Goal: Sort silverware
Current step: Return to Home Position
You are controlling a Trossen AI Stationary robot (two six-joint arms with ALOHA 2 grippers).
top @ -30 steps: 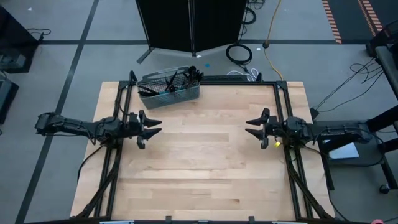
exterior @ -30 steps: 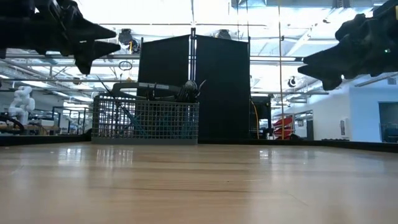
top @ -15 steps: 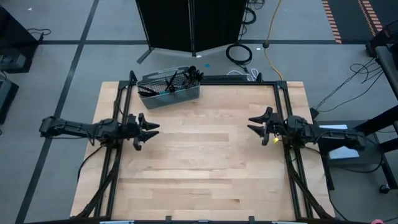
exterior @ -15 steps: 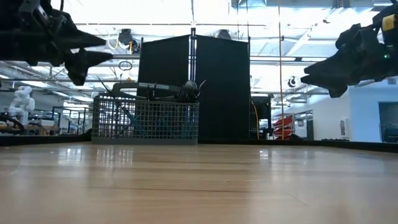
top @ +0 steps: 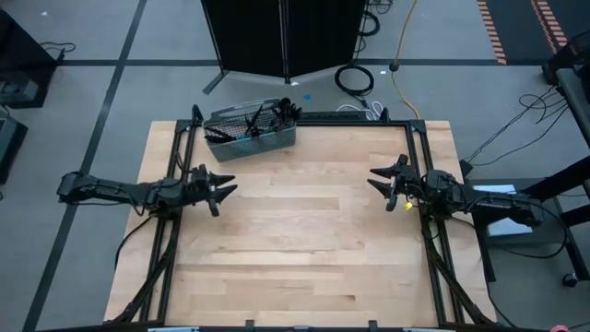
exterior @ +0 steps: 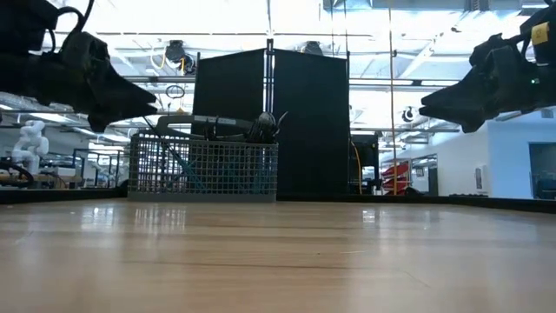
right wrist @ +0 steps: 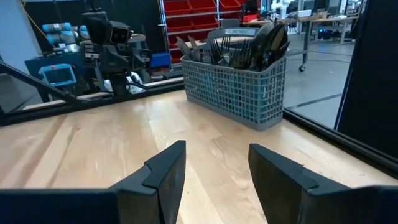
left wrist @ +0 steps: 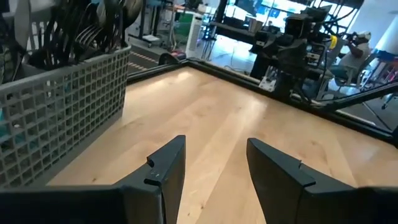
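The silverware (right wrist: 249, 48) stands upright in a grey mesh basket (top: 251, 131) at the table's far edge, left of the middle, with the dark fork and spoon heads (left wrist: 81, 28) sticking out of the top. My left gripper (top: 226, 185) hovers open above the table near its left edge, pointing level toward the right. My right gripper (top: 373, 177) hovers open near the right edge, pointing level toward the left. Nothing is between either pair of fingers (left wrist: 168, 162) (right wrist: 168, 165). Both grippers are well away from the basket (exterior: 202, 167).
The bare wooden table top (top: 304, 240) stretches between and in front of the two grippers. Black frame rails (top: 350, 118) run along the far edge and both sides. A black screen (exterior: 274, 122) stands behind the basket, off the table.
My left gripper has sunk toward the table and tipped its fingers, still open. My right gripper has swung a little toward the far edge, also still open. The basket and silverware have not moved.
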